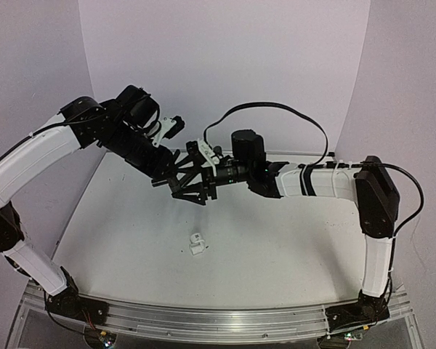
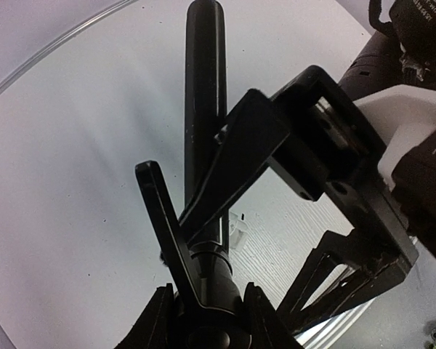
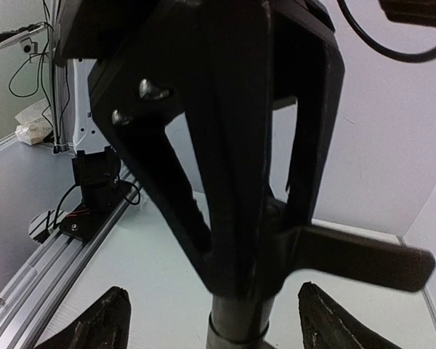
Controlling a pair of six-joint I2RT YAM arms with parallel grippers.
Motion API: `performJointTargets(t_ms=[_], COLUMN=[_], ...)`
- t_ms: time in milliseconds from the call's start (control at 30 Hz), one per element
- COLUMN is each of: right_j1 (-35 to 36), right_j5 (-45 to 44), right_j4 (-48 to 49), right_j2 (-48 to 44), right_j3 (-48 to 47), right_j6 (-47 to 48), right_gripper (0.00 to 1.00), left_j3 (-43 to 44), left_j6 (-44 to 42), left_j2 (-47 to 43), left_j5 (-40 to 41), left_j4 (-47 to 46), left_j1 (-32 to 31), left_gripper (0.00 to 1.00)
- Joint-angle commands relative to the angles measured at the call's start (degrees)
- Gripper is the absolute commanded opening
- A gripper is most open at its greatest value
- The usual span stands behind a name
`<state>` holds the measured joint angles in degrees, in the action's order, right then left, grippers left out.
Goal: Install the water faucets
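Note:
My left gripper (image 1: 176, 179) is shut on the base of the black spout (image 2: 203, 87), held in the air over the middle of the table. The spout runs straight out from the jaws, and its flat crossbar (image 2: 156, 207) sticks out to one side. My right gripper (image 1: 200, 187) faces it from the right, open. Its two fingertips (image 3: 102, 323) stand wide on either side of the spout's round end (image 3: 236, 331), with a gap on both sides. The crossbar (image 3: 363, 263) points right in that view. The small white fitting (image 1: 197, 244) lies on the table below, also seen past the spout in the left wrist view (image 2: 237, 229).
The white table (image 1: 276, 247) ends in an aluminium rail (image 1: 203, 320) at the near edge, where both arm bases are bolted. A black cable (image 1: 276, 109) loops above the right wrist. Pale walls close the back and sides.

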<state>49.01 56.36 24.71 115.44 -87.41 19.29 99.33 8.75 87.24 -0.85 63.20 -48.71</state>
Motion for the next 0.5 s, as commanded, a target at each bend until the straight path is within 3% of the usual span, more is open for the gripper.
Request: performJointTargets(t_ms=[0, 467], right_j1=[0.6, 2.3], right_j5=[0.9, 1.4], right_j4=[-0.9, -5.1], right_j2=[2.8, 7.4], right_j3=[-5.4, -10.7], right_j6=[0.3, 3.3], right_gripper=[0.72, 0.51], left_j3=[3.0, 4.7], left_j6=[-1.5, -2.8], left_j2=[-0.3, 1.0], left_j5=[-1.8, -1.8], left_j4=[-2.3, -0.4], left_j1=[-0.1, -0.1], left_gripper=[0.00, 0.00])
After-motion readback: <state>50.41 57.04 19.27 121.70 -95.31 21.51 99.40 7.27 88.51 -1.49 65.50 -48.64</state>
